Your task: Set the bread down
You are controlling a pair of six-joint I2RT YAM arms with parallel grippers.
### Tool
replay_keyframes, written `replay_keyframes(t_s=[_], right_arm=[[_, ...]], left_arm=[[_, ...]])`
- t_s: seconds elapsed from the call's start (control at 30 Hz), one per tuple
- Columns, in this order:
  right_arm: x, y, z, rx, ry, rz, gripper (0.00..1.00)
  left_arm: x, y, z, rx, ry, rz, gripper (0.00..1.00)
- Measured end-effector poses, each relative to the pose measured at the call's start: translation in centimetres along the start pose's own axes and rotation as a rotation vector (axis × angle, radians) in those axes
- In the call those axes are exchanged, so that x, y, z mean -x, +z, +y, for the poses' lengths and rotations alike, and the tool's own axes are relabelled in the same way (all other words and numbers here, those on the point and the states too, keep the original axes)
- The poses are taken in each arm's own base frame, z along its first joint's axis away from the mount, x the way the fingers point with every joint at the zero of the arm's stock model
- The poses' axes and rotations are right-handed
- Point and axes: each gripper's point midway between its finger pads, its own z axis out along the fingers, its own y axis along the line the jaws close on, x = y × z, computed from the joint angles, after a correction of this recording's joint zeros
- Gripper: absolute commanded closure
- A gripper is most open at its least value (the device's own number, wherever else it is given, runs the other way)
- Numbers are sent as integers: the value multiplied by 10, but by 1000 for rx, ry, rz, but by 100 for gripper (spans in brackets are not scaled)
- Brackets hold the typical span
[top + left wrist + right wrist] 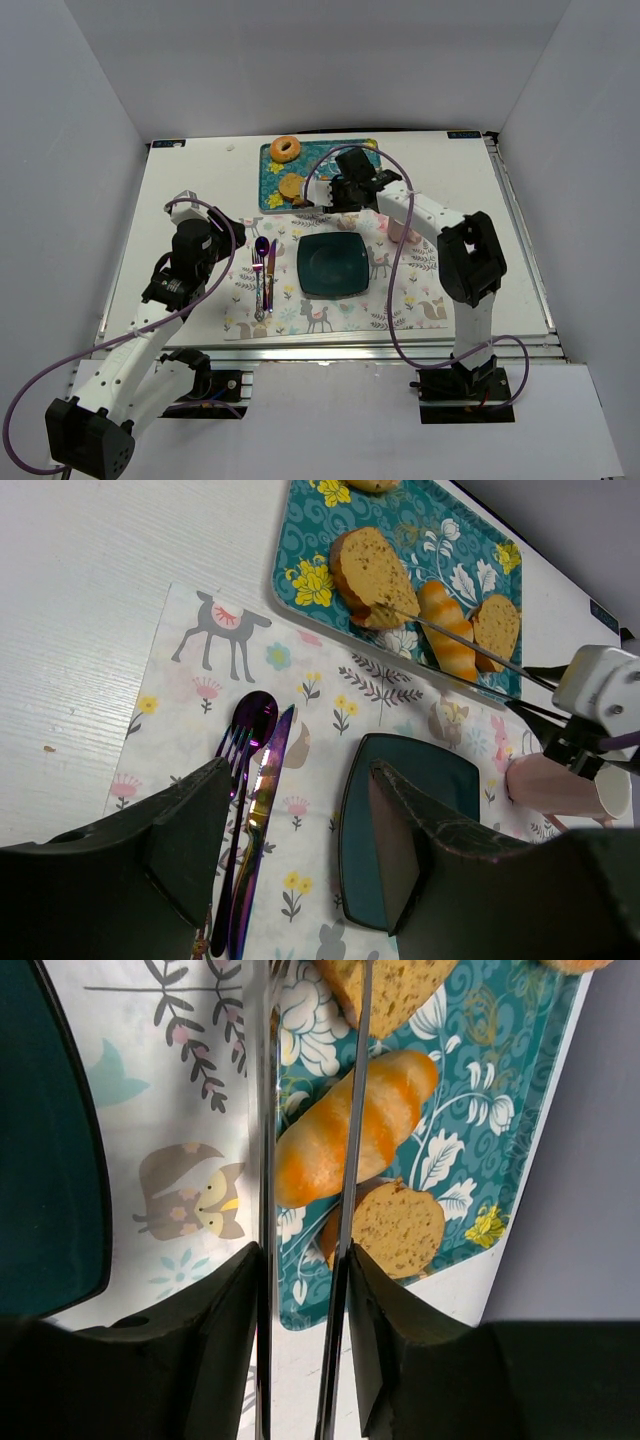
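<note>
Top external view, nearest first: the left gripper hangs with fingers spread and nothing between them, over the placemat beside the cutlery. It obstructs nothing. The plate sits bare at the mat's centre and is the likely destination (a judgement only). Beyond it the right gripper is clamped on a pair of tongs. Their blades run over the roll toward the large slice. Both lie on the tray, as does a small slice. Whether the tips actually pinch the large slice cannot be told.

Risks: thin blades at the slice's corner give a poor hold. A lift could tear the slice, or let it pivot and drop short of the plate. The blades may also drag the roll. A pink cup stands just beside the right wrist and could be knocked on withdrawal.

Room: the tray's near rim must be cleared, and the mat between tray and plate is open. A doughnut lies at the tray's far end, out of the path.
</note>
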Motion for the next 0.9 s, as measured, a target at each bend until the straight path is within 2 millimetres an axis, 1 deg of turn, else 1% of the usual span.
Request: replay_keyframes(t_s=[0.07, 0.1, 0.17, 0.2, 0.3, 0.37, 0.43, 0.53, 0.6, 0.63, 0.7, 0.8, 0.87, 0.9], right_arm=[[-3, 5, 2, 2, -3, 14, 63], [-5, 7, 2, 3, -4, 22, 71], [-8, 9, 2, -1, -5, 35, 79], [-8, 9, 0, -7, -4, 36, 86], [-7, 7, -3, -20, 2, 30, 93], [-4, 5, -3, -25, 11, 19, 95], [0, -1, -1, -21, 27, -6, 96], [14, -24, -4, -39, 59, -64, 96], [25, -47, -7, -62, 74, -114, 96], [32, -63, -8, -75, 81, -145, 96], [41, -90, -6, -101, 84, -194, 96], [46, -127, 15, -105, 80, -250, 94], [43, -144, 39, -89, 77, -271, 94], [39, -148, 55, -62, 78, -271, 93]], left_arm=[[0, 0, 0, 0, 0, 0, 33], [0, 0, 0, 0, 0, 0, 33], [0, 0, 0, 0, 0, 0, 33], [0, 0, 0, 0, 0, 0, 33], [0, 0, 0, 1, 0, 0, 33], [0, 0, 0, 1, 0, -1, 33], [0, 0, 0, 2, 0, -2, 33], [1, 0, 0, 3, 0, -3, 33], [1, 0, 0, 2, 0, -5, 33], [1, 0, 0, 0, -1, -7, 33], [2, 1, -1, -2, -2, -10, 33], [3, 2, -2, -6, -4, -14, 33], [4, 3, -3, -9, -5, -17, 33], [4, 4, -4, -9, -5, -17, 33]])
